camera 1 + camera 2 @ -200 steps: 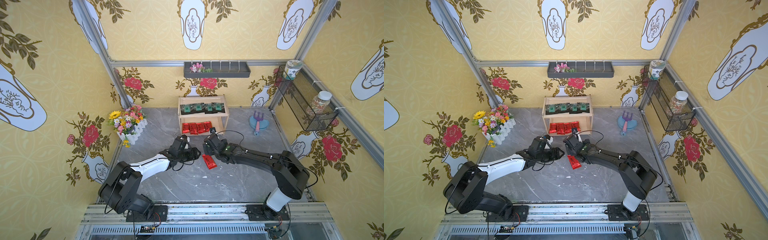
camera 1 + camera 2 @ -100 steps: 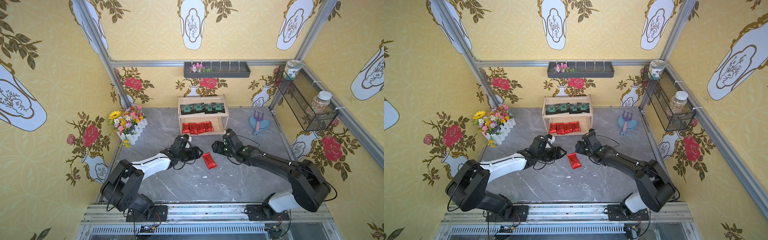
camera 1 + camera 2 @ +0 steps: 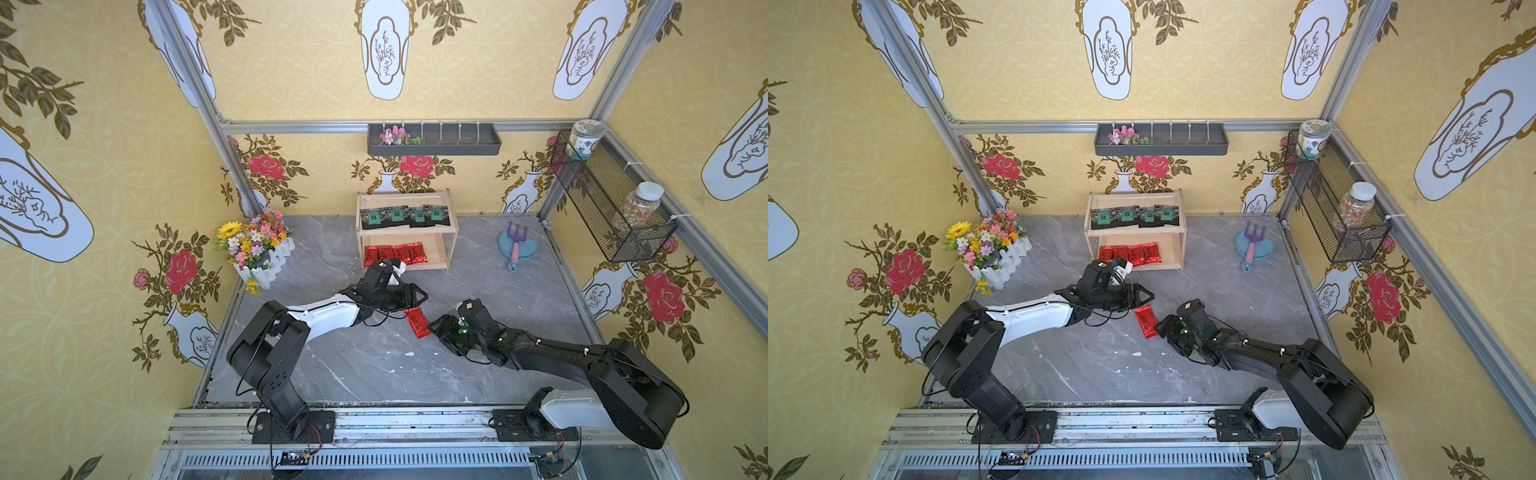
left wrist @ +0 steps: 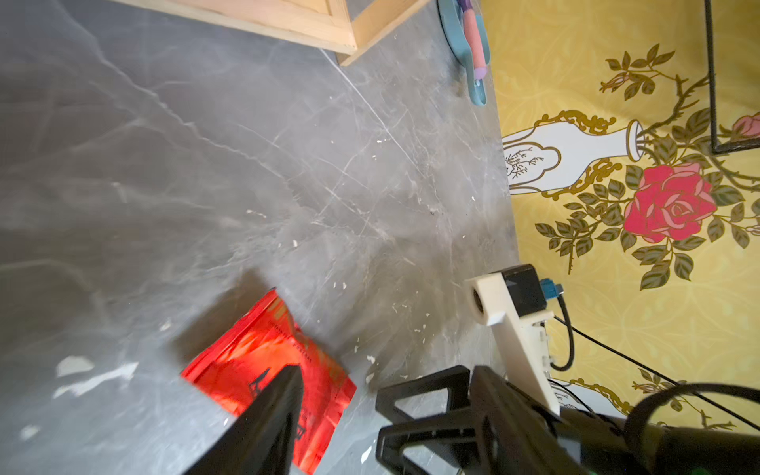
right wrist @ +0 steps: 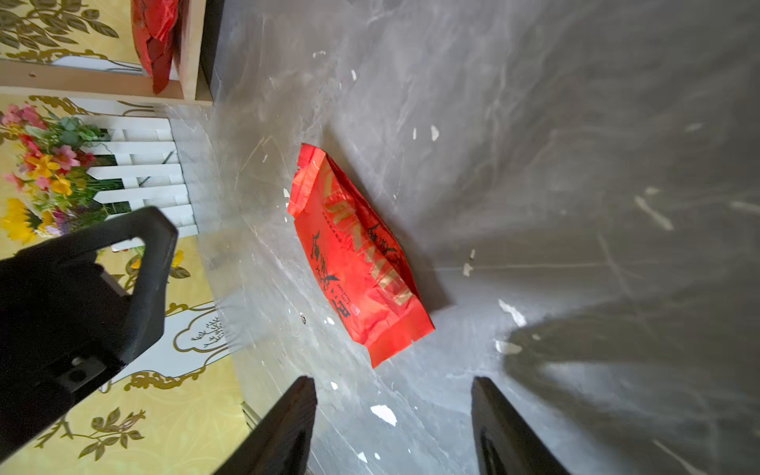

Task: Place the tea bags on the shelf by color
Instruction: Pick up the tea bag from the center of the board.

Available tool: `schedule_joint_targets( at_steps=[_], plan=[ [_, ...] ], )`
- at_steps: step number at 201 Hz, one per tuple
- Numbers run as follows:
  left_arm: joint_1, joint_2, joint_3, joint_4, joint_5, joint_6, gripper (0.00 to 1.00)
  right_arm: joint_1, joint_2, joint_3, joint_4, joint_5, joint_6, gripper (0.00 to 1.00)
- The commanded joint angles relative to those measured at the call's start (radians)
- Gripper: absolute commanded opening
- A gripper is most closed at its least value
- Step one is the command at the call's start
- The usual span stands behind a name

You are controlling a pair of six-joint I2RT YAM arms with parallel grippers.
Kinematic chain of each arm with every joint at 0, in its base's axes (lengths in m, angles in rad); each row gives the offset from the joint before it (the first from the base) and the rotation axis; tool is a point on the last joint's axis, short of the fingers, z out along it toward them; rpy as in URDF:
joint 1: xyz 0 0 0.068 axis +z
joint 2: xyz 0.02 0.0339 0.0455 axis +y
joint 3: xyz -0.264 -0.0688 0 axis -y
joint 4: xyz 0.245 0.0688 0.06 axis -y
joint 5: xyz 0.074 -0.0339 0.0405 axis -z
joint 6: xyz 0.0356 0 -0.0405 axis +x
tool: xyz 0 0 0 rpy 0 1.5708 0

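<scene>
While both arms lean in over the grey marble tabletop [image 3: 374, 365], all eyes go to the loose red tea bag [image 3: 417, 324], lying flat on the stone, well in front of the shelf [image 3: 403, 195]. It sits right between the two tools, angled across the gap. The left tool [image 3: 417, 297] hangs over the packet's end nearer the shelf, jaws spread, nothing pinched. From the left wrist view, one of its fingers [image 4: 271, 411] crosses in front of the red foil [image 4: 263, 357]; whether it touches, I cannot tell. The right tool [image 3: 434, 326] points at the packet's other side, its tips just beside the foil edge. Look at the right wrist view: its fingers [image 5: 288, 432] stand apart with bare stone between them, and the tea bag [image 5: 353, 263] lies ahead of the tips, dark writing facing up, clear of both.

Back on the shelf, the sorting reads cleanly in both top views. Four black tea bags [image 3: 405, 216] with green emblems line the upper tier side by side, and four red packets [image 3: 395, 253] sit in a row toward the left of the lower tier. Off to the side, a flower box [image 3: 257, 249] stands by the left wall, and a blue dish [image 3: 528, 253] with a purple rake rests near the right one.
</scene>
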Motion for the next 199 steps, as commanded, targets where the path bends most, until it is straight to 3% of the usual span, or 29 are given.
schedule_joint_targets(
  at_steps=[1, 69, 199],
  plan=[
    [-0.01, 0.071, 0.033, 0.038, 0.047, 0.007, 0.69, 0.002, -0.003, -0.036, 0.141, -0.022, 0.083, 0.63],
    [-0.009, 0.143, 0.059, 0.058, 0.02, 0.027, 0.68, 0.006, 0.084, -0.119, 0.366, -0.036, 0.158, 0.57],
    [0.014, 0.18, 0.018, 0.088, 0.017, 0.035, 0.68, -0.017, 0.268, -0.142, 0.616, -0.05, 0.205, 0.48]
  ],
)
